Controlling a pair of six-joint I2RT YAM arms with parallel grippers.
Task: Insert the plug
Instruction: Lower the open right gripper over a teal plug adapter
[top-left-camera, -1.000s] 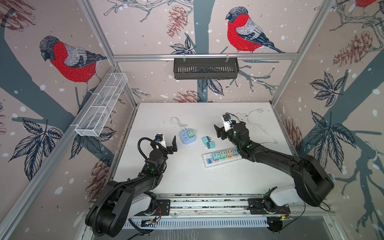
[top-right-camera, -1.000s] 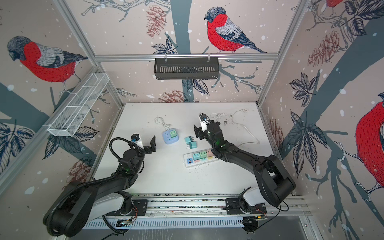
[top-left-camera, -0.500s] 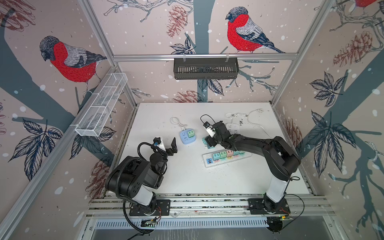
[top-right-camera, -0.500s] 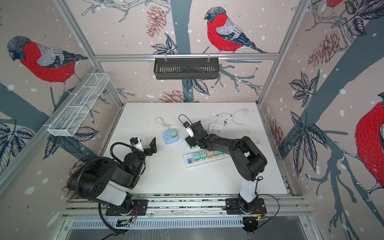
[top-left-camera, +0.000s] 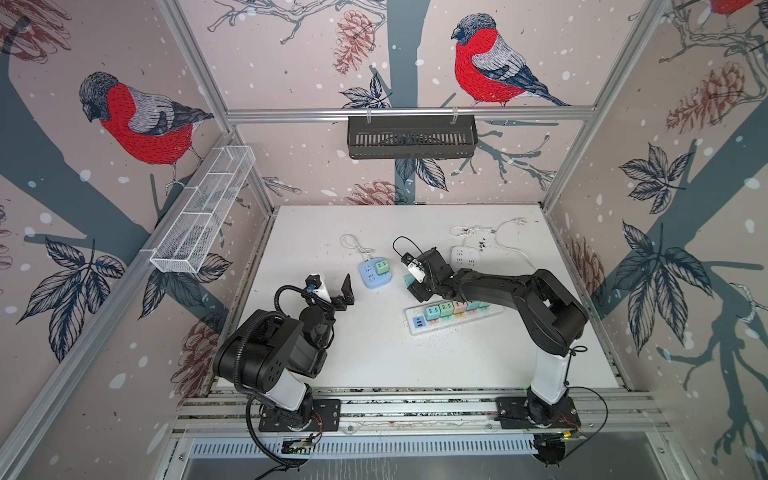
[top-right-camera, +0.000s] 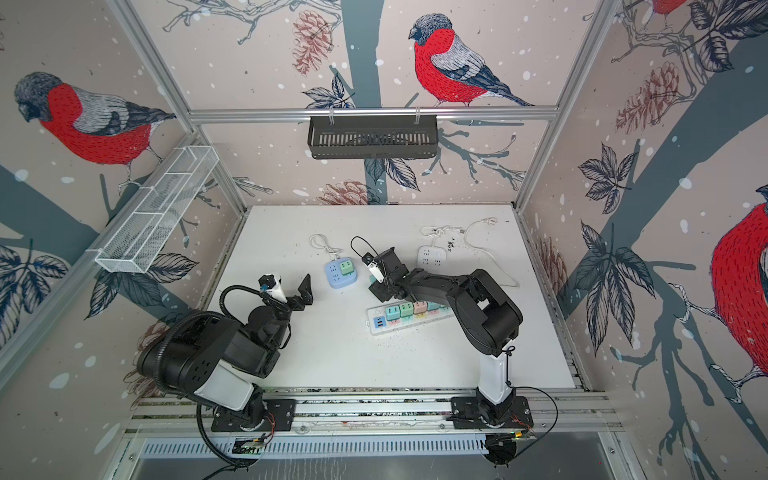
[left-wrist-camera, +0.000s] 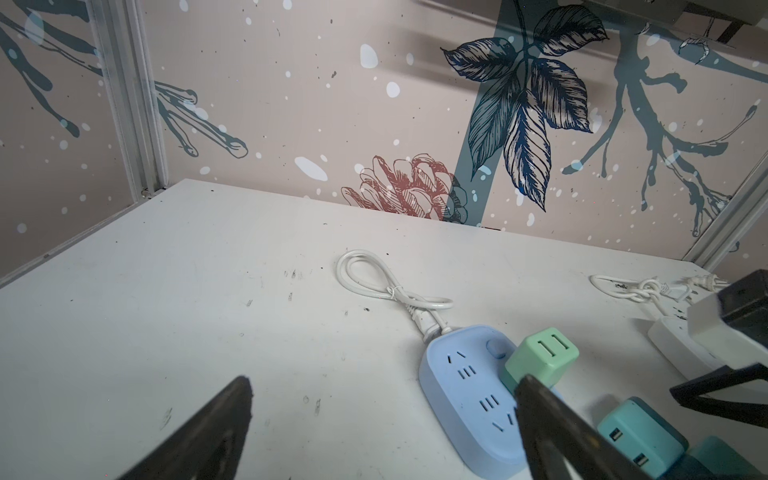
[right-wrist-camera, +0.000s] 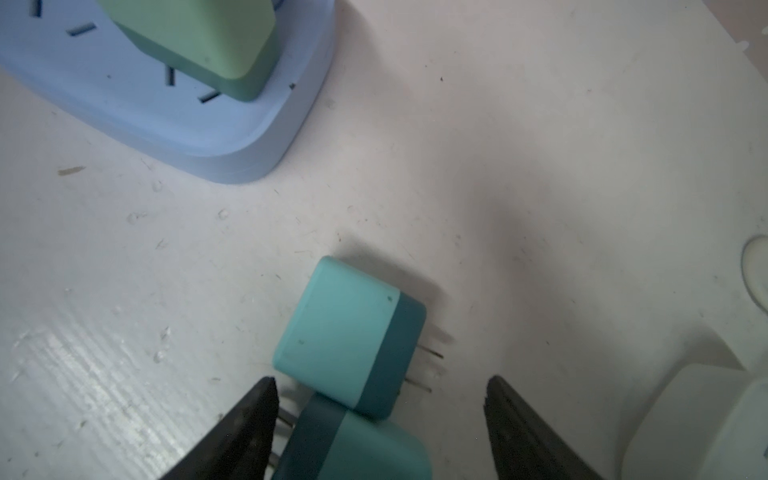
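- The right pincer (right-wrist-camera: 378, 386) is open and holds nothing. It hangs low over a teal plug (right-wrist-camera: 340, 332).
- The plug lies on its side near the middle of the desk (top-left-camera: 374, 365), just beside a second plug (right-wrist-camera: 365, 453).
- The left pincer (left-wrist-camera: 382, 382) is open and empty.
- Step: grabbing. Next, I think, pinch one plug only, then turn its pins (right-wrist-camera: 432, 354) down.
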